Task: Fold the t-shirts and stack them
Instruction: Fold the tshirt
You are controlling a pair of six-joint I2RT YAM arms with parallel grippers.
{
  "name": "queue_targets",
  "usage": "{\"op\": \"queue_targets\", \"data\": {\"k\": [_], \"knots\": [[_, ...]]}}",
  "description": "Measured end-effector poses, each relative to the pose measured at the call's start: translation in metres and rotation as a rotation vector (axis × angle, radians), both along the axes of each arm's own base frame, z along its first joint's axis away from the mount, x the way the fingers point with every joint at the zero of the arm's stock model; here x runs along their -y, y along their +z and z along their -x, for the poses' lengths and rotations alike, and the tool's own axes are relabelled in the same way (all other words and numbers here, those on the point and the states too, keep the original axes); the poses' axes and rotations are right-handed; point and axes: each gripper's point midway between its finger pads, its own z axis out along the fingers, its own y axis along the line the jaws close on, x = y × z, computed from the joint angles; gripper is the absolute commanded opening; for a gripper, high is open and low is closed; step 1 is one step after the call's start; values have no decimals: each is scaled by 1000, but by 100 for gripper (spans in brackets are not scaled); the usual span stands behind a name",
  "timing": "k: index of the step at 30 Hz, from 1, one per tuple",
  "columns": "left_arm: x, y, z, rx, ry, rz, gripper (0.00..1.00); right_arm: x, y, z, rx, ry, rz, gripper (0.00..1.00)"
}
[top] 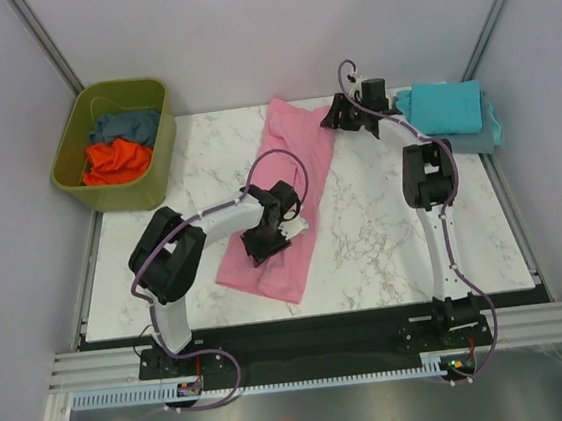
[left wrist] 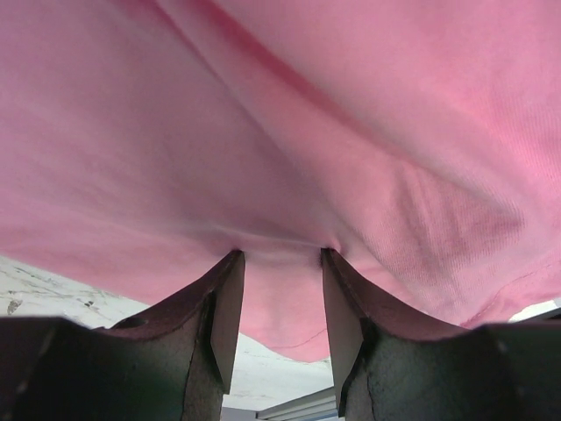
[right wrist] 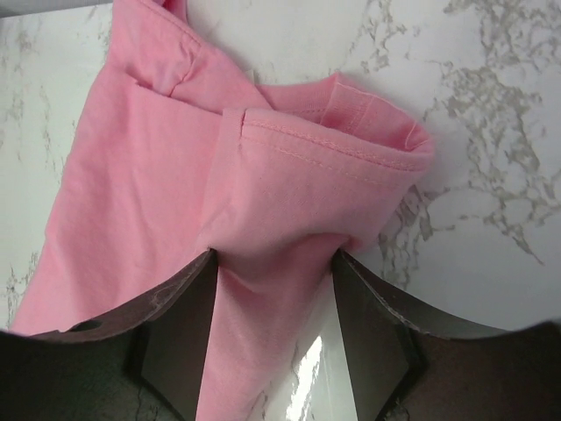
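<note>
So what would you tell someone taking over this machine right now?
Left hand: part open on the pink shirt close to its near end.
Right hand: part open at its far end.
The pink shirt lies as a long narrow strip on the table.
Done: a turquoise shirt sits folded at the far right.
Left: probably fold the pink one end to end and stack it, then do the orange shirt and slate blue shirt lying crumpled in the tub.

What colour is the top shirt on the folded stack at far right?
The top shirt is turquoise; top external view shows it best.
</note>
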Motion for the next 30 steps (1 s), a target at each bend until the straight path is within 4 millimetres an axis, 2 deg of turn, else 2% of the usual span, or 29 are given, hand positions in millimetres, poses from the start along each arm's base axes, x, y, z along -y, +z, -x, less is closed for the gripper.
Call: {"op": "queue_targets", "data": {"k": [5, 6, 7, 12, 21, 26, 30], "knots": [[20, 0, 8, -1, -66, -3, 49, -10, 1, -12, 33, -7, -34, 65], [25, 0, 9, 0, -80, -2, 44, -12, 1, -14, 38, -9, -40, 65], [30, 0, 10, -1, -91, -1, 44, -13, 1, -16, 43, -10, -45, 65], [53, -1, 26, -58, -101, 14, 43, -19, 2, -22, 57, -17, -73, 65], [76, -1, 42, -61, -159, 5, 42, -29, 5, -32, 103, -16, -111, 67], [84, 1, 41, -46, -173, 9, 51, -32, 8, -29, 103, -2, -122, 69], [91, 16, 35, -11, -178, 47, 64, -12, 15, -5, 42, -21, -111, 70]]}}
